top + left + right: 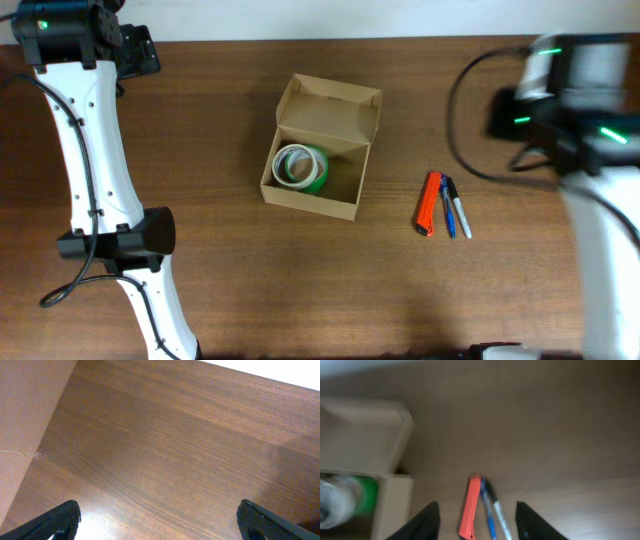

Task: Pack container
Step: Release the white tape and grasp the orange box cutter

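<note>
Cardboard box (320, 150) mid-table, lid open, green tape roll (300, 167) already inside. Right gripper (477, 507) released and empty, above orange cutter (470, 510) and two pens (488, 510) right of box. Likely step: pick next item, which needs a descent centred on the cutter. Left gripper (157, 512) released, far left

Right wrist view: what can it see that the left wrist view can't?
Only the right wrist view shows the orange box cutter, two pens, and the cardboard box holding the green tape roll. Only the left wrist view shows a plain tan surface at its edge, unidentifiable. Both show the brown table and an open pincer: right pincer, left pincer.
</note>
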